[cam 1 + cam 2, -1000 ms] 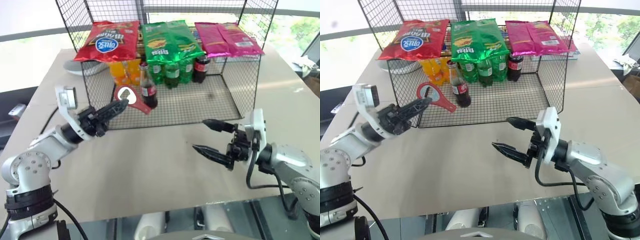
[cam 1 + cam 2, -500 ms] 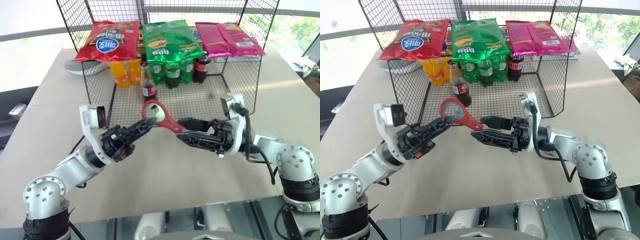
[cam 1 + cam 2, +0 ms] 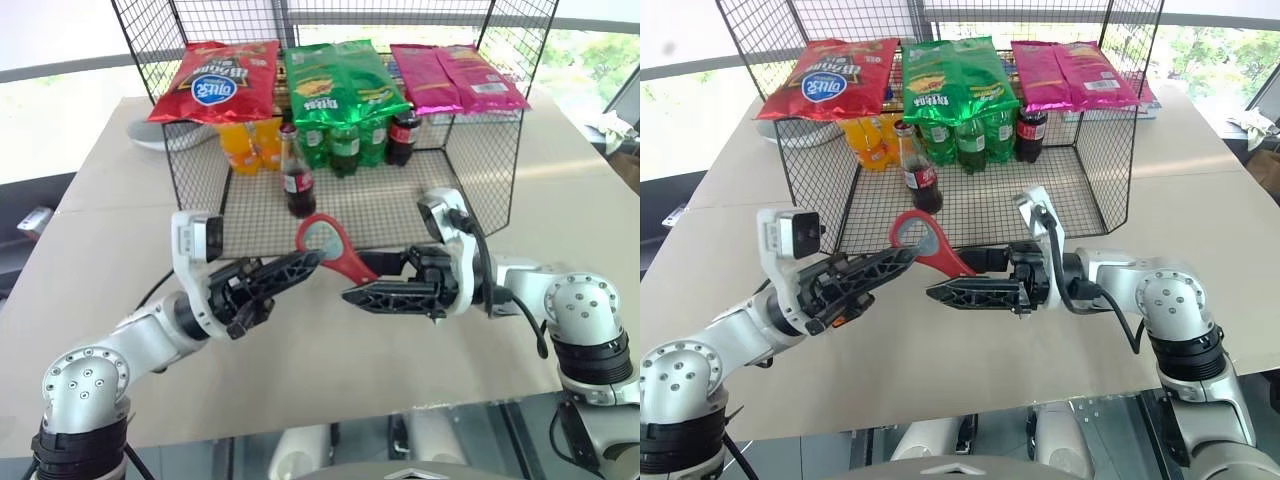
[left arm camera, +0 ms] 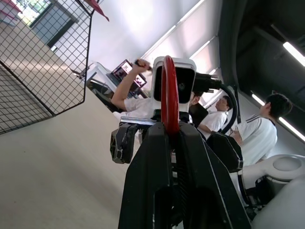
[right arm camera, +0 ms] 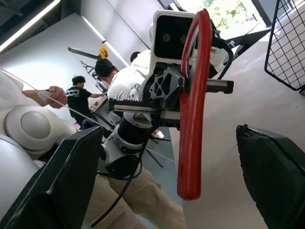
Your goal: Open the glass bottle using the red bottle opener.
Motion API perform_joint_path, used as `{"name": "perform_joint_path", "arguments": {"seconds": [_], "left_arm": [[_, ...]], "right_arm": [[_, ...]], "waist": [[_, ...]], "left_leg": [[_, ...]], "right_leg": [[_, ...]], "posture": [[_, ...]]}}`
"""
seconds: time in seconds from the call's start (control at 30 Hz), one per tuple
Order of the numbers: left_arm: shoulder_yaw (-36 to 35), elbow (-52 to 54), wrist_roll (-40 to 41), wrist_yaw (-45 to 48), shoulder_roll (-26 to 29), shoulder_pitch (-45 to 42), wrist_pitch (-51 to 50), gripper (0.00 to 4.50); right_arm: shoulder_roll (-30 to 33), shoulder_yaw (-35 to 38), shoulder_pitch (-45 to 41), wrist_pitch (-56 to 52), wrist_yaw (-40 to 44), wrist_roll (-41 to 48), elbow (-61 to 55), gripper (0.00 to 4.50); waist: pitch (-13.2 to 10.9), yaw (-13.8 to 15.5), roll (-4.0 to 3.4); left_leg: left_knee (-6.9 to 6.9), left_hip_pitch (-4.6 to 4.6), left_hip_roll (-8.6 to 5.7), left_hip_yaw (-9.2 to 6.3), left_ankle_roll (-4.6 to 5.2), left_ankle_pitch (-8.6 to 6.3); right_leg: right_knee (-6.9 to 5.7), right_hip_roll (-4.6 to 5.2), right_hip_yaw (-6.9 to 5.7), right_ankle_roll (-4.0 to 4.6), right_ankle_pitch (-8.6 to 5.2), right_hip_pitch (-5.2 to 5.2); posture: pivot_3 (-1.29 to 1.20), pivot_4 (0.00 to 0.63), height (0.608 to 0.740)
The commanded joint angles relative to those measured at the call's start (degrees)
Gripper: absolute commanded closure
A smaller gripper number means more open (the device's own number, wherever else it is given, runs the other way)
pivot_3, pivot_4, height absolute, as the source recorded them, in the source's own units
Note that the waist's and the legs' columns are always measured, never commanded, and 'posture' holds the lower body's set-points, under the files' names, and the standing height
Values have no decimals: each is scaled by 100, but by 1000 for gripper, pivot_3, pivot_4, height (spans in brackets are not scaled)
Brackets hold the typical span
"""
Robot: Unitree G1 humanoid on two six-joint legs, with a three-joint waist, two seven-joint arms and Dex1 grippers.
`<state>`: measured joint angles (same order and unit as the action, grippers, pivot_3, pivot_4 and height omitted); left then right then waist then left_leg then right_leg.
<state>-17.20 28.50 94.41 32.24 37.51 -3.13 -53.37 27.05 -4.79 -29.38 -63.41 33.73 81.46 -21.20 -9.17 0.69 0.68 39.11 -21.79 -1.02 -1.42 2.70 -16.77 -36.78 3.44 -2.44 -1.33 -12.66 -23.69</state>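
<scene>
From the head views we see the left gripper (image 3: 318, 255) closed tight on the red bottle opener (image 3: 338, 250), holding it in the air above the table (image 3: 120, 200) near the front edge of the wire basket (image 3: 470, 190). The opener's ring head is up and its handle slants down toward the right gripper (image 3: 375, 283), whose two fingers stand wide apart with the handle's tip between them; we cannot tell whether either finger touches it.

The left wrist view shows what the head views do not: the opener seen edge-on, pinched between the two black fingers (image 4: 143, 181), with the right arm's camera housing just behind it and three people in the room beyond. The right wrist view shows the opener hanging free in the gap between that gripper's spread fingers (image 5: 71, 171), clear of both in that picture, and the left gripper's body behind it.

The glass bottle (image 3: 294, 170) stands upright inside the basket, near its left wall, in front of the other drinks, well apart from both grippers.

We count one glass bottle, one opener, two orange bottles (image 3: 240, 145), one dark plastic bottle (image 3: 403, 135) and a cluster of green bottles (image 3: 345, 145) whose number we cannot make out. Snack bags lie on top of the basket: red (image 3: 215, 80), green (image 3: 340, 80) and pink (image 3: 455, 78).
</scene>
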Motion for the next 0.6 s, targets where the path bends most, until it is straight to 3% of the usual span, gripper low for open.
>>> {"name": "perform_joint_path", "arguments": {"seconds": [0.03,0.13,0.23,0.27,0.3,0.4,0.53,0.6], "left_arm": [[59,45,-94,255,111,-8,11,4313],[90,18,-174,373,160,-16,21,4500],[122,-5,-295,530,232,-21,17,4500],[129,-10,-322,565,246,-20,17,4500],[137,-9,-373,621,267,-20,14,4500],[157,-14,-462,736,305,-8,14,4500],[180,-8,-637,941,343,21,27,4500],[85,-103,-525,930,320,11,45,3816]], "right_arm": [[52,-29,-103,-44,290,-94,-46,0],[58,-90,-98,-58,413,-218,-71,852],[14,-150,-121,-69,487,-303,-67,2428],[7,-164,-130,-72,517,-328,-71,2669],[-10,-173,-142,-79,527,-339,-63,3259],[-52,-178,-163,-115,561,-385,-52,4423],[-49,-171,-176,-200,600,-384,-81,4423],[-35,-149,-143,-216,605,-382,-105,4500]], "waist": [[0,1,0],[0,0,0],[0,0,-1],[-1,0,-1],[-1,0,-1],[-1,0,-2],[-3,1,-5],[-3,0,-5]], "left_leg": [[0,0,0,0,0,0],[-1,0,1,0,0,0],[-2,0,1,0,1,0],[-2,0,2,0,1,0],[-3,-1,2,0,1,0],[-3,-1,2,0,0,0],[-5,-2,1,-1,0,0],[-6,-2,1,0,0,0]], "right_leg": [[0,-10,1,0,0,0],[1,-10,2,0,0,-1],[1,-7,2,1,0,-1],[1,-6,2,1,0,-1],[2,7,2,1,0,-2],[3,11,1,0,-1,-2],[4,12,1,0,-1,-3],[6,13,1,0,-1,-3]], "posture": [[0,150,740],[0,150,740],[0,150,740],[0,150,740],[0,150,740],[0,150,740],[0,150,740],[0,150,740]]}}
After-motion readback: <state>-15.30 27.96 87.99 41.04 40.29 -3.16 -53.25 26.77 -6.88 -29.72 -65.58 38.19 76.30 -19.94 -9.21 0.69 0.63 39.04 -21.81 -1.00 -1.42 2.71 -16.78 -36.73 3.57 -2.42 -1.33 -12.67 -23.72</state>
